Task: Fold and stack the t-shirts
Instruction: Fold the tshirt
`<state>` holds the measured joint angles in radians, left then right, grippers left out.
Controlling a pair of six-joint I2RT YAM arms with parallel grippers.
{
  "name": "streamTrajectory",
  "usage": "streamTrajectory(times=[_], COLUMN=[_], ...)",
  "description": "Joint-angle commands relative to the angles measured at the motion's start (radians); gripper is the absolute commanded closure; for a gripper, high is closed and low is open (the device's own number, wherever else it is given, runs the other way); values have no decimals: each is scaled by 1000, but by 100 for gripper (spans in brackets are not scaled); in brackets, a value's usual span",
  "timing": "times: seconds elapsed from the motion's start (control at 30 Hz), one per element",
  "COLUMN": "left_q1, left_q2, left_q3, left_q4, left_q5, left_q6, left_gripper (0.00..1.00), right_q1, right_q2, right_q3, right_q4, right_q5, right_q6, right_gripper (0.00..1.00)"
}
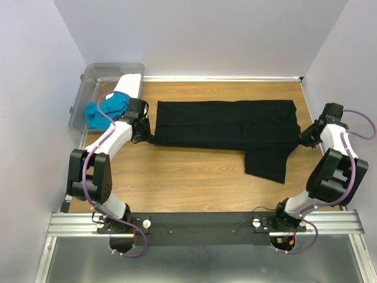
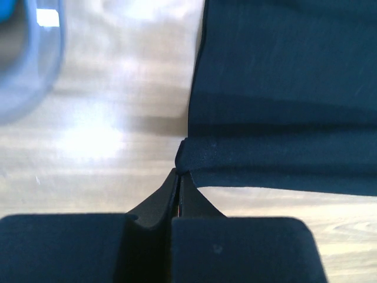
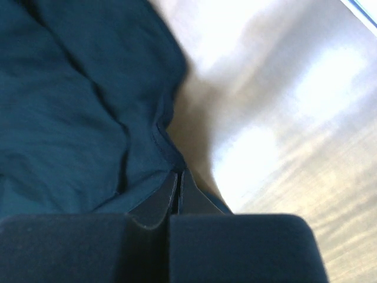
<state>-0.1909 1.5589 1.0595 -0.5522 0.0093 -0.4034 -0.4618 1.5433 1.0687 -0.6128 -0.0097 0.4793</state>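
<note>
The black t-shirt (image 1: 227,125) lies spread across the wooden table, one sleeve hanging toward the front right. My left gripper (image 1: 146,137) is shut on the shirt's left edge; in the left wrist view the cloth hem (image 2: 194,154) is pinched at the left gripper's (image 2: 178,174) tips. My right gripper (image 1: 301,137) is shut on the shirt's right edge, and the right wrist view shows the dark cloth (image 3: 88,118) caught between the right gripper's (image 3: 178,174) closed jaws. A turquoise-blue t-shirt (image 1: 105,112) and a white t-shirt (image 1: 129,84) sit in the bin.
A clear plastic bin (image 1: 94,79) stands at the back left corner of the table (image 1: 188,177), just behind my left arm. White walls close in the table on three sides. The arms' mounting rail (image 1: 200,227) runs along the near edge.
</note>
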Motion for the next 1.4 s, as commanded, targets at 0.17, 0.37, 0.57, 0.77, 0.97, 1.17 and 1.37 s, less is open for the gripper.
streamTrajectory(times=[0.17, 0.37, 0.57, 0.77, 0.97, 1.17, 1.37], left_q1=[25, 27, 25, 27, 25, 25, 25], left_q2=[153, 223, 273, 316, 337, 360, 395], left_q3=[157, 212, 258, 273, 289, 316, 338], left_q4=[14, 44, 52, 77, 109, 124, 124], left_q5=[-25, -48, -68, -65, -66, -68, -71], left_q6=[-15, -43, -51, -57, -51, -38, -31], left_gripper=[100, 100, 100, 100, 100, 100, 100], right_q1=[0, 12, 22, 29, 31, 32, 31], right_q2=[219, 311, 386, 442, 480, 502, 515], right_q3=[224, 336, 414, 441, 467, 481, 484], right_q4=[-5, -7, -7, -8, -5, -4, -2], right_q5=[-104, -108, -113, -101, -59, -35, -18], right_q6=[-24, -24, -24, -28, -38, -39, -41], right_gripper=[100, 99, 99, 97, 97, 97, 95])
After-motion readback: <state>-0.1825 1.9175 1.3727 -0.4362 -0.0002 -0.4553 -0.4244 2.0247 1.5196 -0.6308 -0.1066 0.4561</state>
